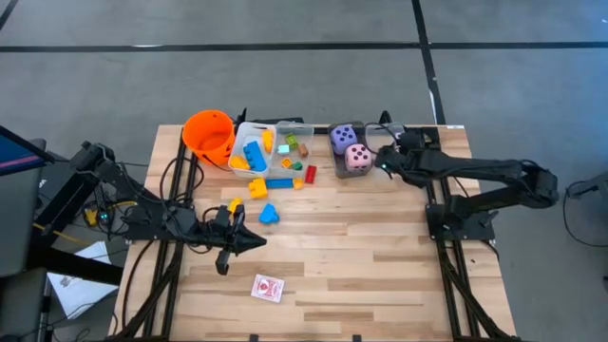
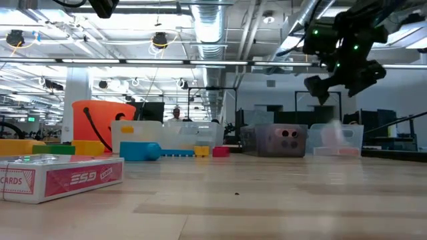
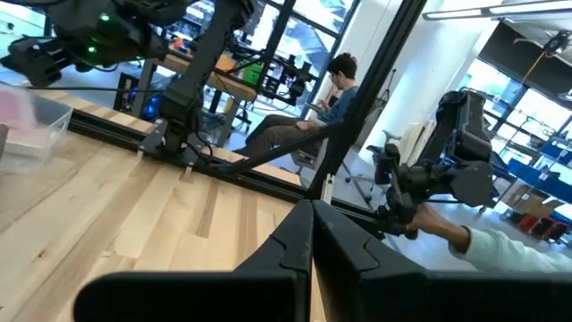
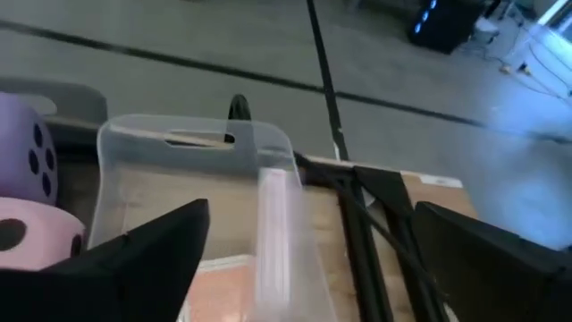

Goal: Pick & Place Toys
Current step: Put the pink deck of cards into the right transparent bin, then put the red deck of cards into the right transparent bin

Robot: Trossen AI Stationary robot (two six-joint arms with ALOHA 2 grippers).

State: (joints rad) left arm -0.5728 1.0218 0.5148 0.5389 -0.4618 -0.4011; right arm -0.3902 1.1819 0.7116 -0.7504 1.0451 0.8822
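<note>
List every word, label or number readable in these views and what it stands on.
"CARDS": on the end face of the playing card box, low view.
"ESD"-like red letters on the box's long side: stylised, not certain.
Red pattern on the same box in the high view: too small to read.
Dice carry pips only.

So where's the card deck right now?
In the high view the card deck lies alone near the table's front edge, left of centre, nearer that edge than the shut left claw and the blue block.

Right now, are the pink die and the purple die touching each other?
Touching. In the high view the pink die sits right against the purple die in their bin, with no gap showing. The right wrist view also shows them pressed together.
</note>
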